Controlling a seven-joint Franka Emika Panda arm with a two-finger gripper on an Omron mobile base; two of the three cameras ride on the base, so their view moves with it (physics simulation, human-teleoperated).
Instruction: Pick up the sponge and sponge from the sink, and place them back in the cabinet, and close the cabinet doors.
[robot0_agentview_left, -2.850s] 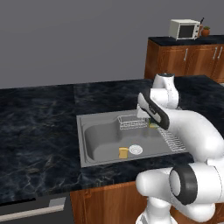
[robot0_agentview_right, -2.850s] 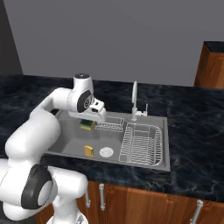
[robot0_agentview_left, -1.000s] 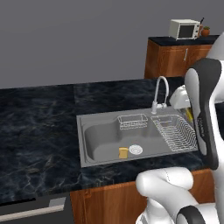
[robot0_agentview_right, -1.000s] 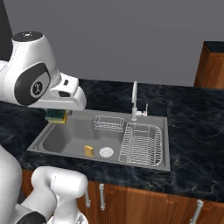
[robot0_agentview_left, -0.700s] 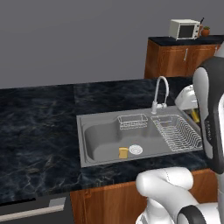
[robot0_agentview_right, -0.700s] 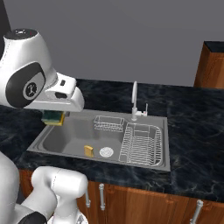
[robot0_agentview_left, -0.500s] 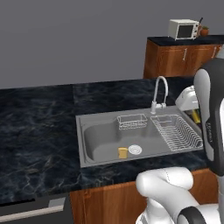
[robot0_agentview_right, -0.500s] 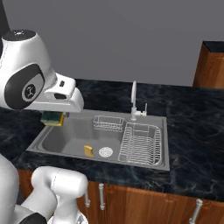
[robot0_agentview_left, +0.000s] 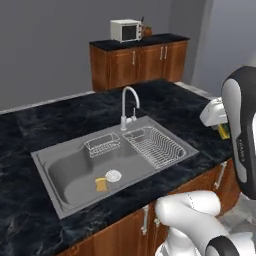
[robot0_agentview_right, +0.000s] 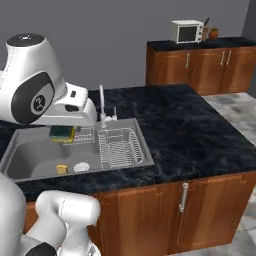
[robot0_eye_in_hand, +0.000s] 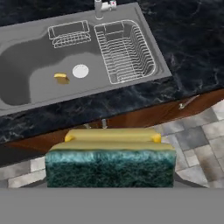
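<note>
Gripper (robot0_agentview_right: 62, 134) is pinching one green-and-yellow sponge (robot0_eye_in_hand: 109, 162), carrying it in the air above the floor in front of the counter. Second sponge (robot0_agentview_left: 101, 184) is lying in the sink (robot0_agentview_left: 45, 159) basin beside the white drain (robot0_agentview_left: 113, 175).

You see a sponge (robot0_eye_in_hand: 109, 162) with a mottled dark green face over a yellow body, and a second yellow sponge (robot0_agentview_left: 101, 184) on the grey steel of the sink (robot0_agentview_left: 55, 176). The drain (robot0_agentview_left: 113, 175) is white. The counter (robot0_agentview_left: 165, 107) is black with pale marbled veining, the lower cupboards (robot0_agentview_right: 200, 210) are warm brown wood, and the floor (robot0_eye_in_hand: 197, 140) is grey stone tile.
</note>
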